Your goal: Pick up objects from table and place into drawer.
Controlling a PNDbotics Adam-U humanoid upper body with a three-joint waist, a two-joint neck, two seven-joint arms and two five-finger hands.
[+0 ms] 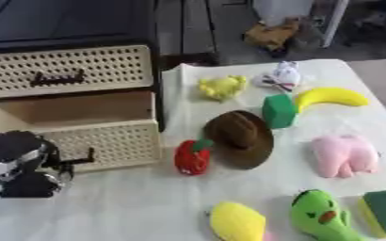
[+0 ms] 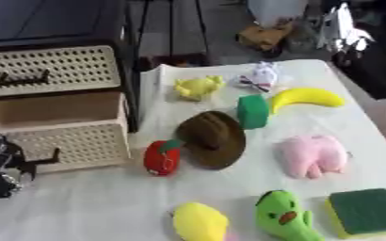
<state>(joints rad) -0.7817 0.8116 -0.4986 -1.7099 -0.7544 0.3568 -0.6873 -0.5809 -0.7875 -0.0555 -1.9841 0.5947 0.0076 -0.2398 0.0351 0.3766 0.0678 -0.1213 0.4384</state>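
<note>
Yellow toy [image 1: 237,221] lies right of left hand [image 1: 19,164] (grip indiscernible) at open drawer [image 1: 77,124].

Left hand [image 1: 19,164]: one part of the robot's body in view, at the lower left of both eye views.
Overall colour: mostly black, matt, with a bulky rounded outline.
Upper casing: a dark, domed shell with a smooth surface.
Metal parts: a silver, shiny band and fittings across the lower left of the casing, catching the light.
Lower block: a squat black section beneath the silver parts.
Fingers: cannot be made out singly.
Cables, screws, markings: too blurred to tell.
</note>
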